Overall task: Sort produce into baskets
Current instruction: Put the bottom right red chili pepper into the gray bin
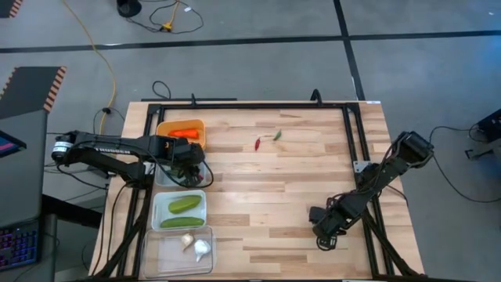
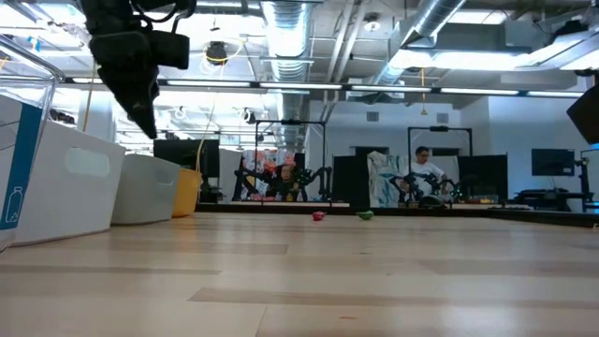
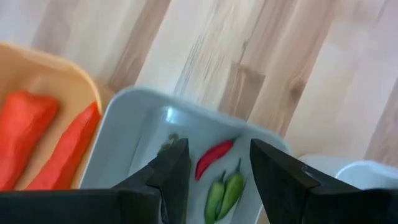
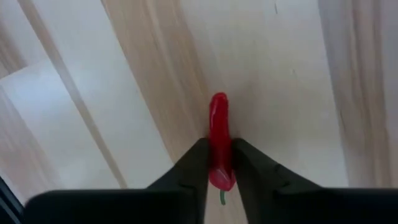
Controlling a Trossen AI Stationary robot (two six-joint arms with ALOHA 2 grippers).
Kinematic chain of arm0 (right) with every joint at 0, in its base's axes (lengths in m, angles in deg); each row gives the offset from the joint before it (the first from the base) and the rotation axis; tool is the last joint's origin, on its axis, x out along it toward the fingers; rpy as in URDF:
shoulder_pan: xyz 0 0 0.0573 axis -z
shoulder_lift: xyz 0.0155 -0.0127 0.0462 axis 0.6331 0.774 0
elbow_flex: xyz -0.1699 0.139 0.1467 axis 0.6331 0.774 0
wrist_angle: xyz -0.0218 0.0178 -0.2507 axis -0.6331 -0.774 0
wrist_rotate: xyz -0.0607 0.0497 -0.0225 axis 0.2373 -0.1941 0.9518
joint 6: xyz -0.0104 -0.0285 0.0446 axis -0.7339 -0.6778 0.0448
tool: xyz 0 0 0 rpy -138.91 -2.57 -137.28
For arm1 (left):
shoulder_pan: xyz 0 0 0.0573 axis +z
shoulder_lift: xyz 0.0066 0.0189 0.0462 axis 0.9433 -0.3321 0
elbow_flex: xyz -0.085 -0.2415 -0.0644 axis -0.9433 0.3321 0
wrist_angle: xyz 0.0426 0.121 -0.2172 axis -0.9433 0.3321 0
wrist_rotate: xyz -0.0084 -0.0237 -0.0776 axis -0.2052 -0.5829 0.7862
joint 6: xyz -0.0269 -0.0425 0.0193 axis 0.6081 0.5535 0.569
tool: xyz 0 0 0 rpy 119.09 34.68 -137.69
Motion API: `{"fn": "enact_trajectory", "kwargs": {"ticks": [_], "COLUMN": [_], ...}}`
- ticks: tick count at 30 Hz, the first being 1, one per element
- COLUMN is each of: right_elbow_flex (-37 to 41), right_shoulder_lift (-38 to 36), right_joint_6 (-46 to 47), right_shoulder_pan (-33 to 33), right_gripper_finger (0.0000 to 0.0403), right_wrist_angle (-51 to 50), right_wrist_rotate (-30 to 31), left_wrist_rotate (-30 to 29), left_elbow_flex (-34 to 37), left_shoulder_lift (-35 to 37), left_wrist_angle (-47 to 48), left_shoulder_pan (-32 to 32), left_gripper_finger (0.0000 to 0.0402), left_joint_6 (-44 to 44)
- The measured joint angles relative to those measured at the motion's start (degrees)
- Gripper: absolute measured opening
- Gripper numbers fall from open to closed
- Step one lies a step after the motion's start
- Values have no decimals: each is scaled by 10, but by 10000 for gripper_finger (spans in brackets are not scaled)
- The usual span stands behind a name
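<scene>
Hovering open-fingered above the grey basket [image 3: 134, 134], the left gripper [image 3: 214, 165] is empty; the right gripper [image 4: 219, 163] pinches a red chili [image 4: 219, 140] lengthwise, far across the table.

Wood table [image 1: 297, 204], yellow cable [image 1: 98, 55], person [image 2: 423, 168] behind.

The wooden table [image 1: 266, 211] carries four baskets [image 1: 179, 210] and two loose chilies [image 1: 266, 139].
</scene>
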Motion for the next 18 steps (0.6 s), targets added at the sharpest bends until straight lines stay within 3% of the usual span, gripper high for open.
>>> {"fn": "enact_trajectory", "kwargs": {"ticks": [4, 10, 18], "right_elbow_flex": [0, 1, 1], "right_shoulder_lift": [0, 0, 2], "right_joint_6": [-1, -7, -142], "right_shoulder_pan": [11, 41, 112], "right_gripper_finger": [66, 61, 62], "right_wrist_angle": [3, 12, 124], "right_wrist_rotate": [-4, -13, 17], "left_wrist_rotate": [0, 0, 2], "left_elbow_flex": [0, 0, 0], "left_shoulder_lift": [0, 0, 0], "left_wrist_angle": [-36, -83, -218], "left_shoulder_pan": [0, 0, 0], "left_gripper_finger": [158, 158, 158], "left_joint_6": [-17, -38, -102]}}
